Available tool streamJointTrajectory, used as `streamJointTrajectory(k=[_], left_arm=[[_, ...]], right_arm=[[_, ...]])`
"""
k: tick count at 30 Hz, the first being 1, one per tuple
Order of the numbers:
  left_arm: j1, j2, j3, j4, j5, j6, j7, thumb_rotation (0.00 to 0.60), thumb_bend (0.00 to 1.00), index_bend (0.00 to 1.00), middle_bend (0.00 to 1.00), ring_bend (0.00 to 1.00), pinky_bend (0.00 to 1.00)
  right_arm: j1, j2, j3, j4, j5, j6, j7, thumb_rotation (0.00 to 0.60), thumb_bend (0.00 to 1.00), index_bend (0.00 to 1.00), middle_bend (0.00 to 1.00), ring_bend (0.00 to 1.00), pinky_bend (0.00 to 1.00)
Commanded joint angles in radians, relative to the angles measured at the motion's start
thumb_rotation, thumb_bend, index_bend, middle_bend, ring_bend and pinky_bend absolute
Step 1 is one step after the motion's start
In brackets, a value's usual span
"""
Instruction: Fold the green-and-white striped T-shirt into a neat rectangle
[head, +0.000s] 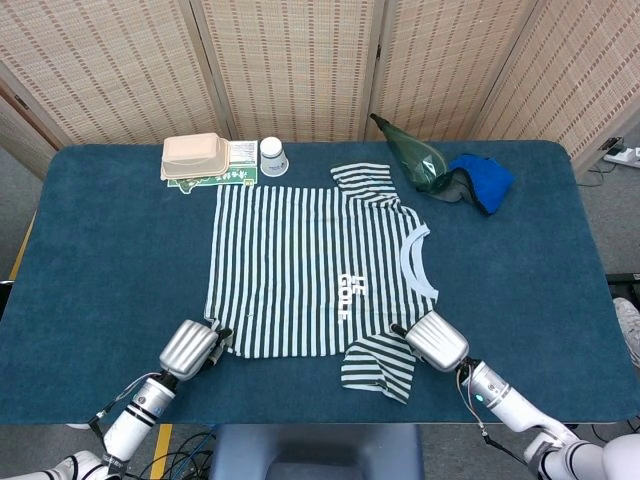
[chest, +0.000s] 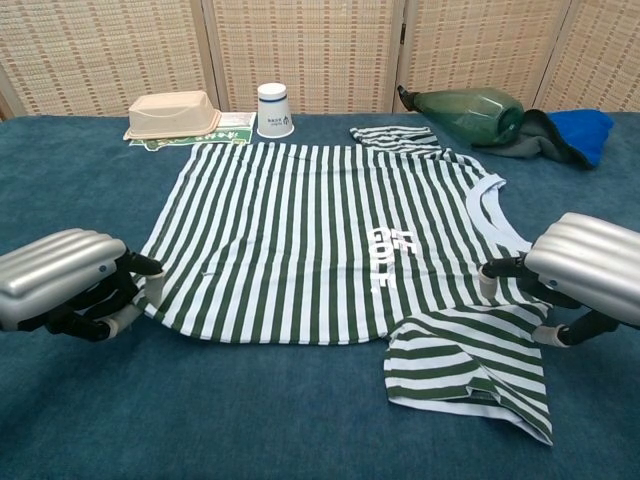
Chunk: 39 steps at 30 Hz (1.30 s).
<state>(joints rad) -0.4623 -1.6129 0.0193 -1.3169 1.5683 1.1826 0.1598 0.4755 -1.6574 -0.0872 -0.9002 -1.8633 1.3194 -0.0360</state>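
T-shirt (head: 310, 270) spread flat mid-table (head: 100, 250) | box (head: 192, 155), cup (head: 272, 156), green bottle (head: 415, 158), blue cloth (head: 482, 180) lined up along far edge | left hand (chest: 62, 285) curled at hem corner, real grip can't be told | right hand (chest: 580, 280) fingertips on shirt by near sleeve, loosely open, nothing held | palms hidden

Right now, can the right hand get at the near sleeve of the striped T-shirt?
Probably yes. The right hand sits at the shoulder, just above the near sleeve, which lies flat and uncovered, with nothing between them.
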Motion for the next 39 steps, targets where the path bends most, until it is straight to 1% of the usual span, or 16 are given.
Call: streamJointTrajectory(k=[1,6,11,17,23,27,31,35,39], left_arm=[[-0.001,0.001,-0.001,-0.001,-0.001,-0.001,0.000,0.600,0.59,0.56,0.92,0.86,0.98],[-0.001,0.005,-0.001,-0.004,-0.006,-0.005,-0.005,0.600,0.59,0.56,0.92,0.86,0.98],[-0.003,0.007,-0.003,-0.005,-0.012,-0.011,-0.008,0.600,0.59,0.56,0.92,0.86,0.98],[-0.005,0.014,-0.004,-0.012,-0.013,-0.014,-0.023,0.600,0.59,0.56,0.92,0.86,0.98],[-0.005,0.023,-0.003,-0.020,-0.008,-0.009,-0.053,0.600,0.59,0.57,0.92,0.86,0.98],[-0.002,0.033,0.000,-0.028,0.005,0.008,-0.079,0.600,0.59,0.57,0.92,0.86,0.98],[0.006,0.055,0.005,-0.047,0.019,0.033,-0.117,0.600,0.59,0.58,0.92,0.86,0.98],[0.023,0.095,0.012,-0.081,0.028,0.064,-0.164,0.600,0.59,0.59,0.92,0.86,0.98],[0.047,0.139,0.023,-0.121,0.038,0.102,-0.206,0.600,0.59,0.60,0.92,0.86,0.98]], right_arm=[[0.007,-0.017,-0.007,0.030,-0.006,0.015,0.017,0.600,0.30,0.43,0.90,0.99,1.00],[0.013,-0.034,-0.012,0.071,-0.008,0.040,0.041,0.600,0.31,0.44,0.90,0.99,1.00],[0.021,-0.046,-0.024,0.094,-0.012,0.042,0.049,0.600,0.34,0.49,0.90,0.99,1.00],[0.028,-0.049,-0.038,0.100,-0.016,0.048,0.055,0.600,0.45,0.59,0.91,1.00,1.00],[0.026,-0.030,-0.046,0.075,-0.013,0.061,0.058,0.600,0.53,0.67,0.93,1.00,1.00],[0.024,-0.001,-0.050,0.025,-0.016,0.086,0.063,0.600,0.57,0.70,0.93,1.00,1.00],[0.018,0.039,-0.050,-0.042,-0.017,0.116,0.070,0.600,0.58,0.73,0.94,1.00,1.00],[0.010,0.097,-0.046,-0.145,-0.010,0.144,0.089,0.600,0.59,0.74,0.95,1.00,1.00],[0.006,0.155,-0.045,-0.240,-0.014,0.161,0.079,0.600,0.59,0.74,0.95,1.00,1.00]])
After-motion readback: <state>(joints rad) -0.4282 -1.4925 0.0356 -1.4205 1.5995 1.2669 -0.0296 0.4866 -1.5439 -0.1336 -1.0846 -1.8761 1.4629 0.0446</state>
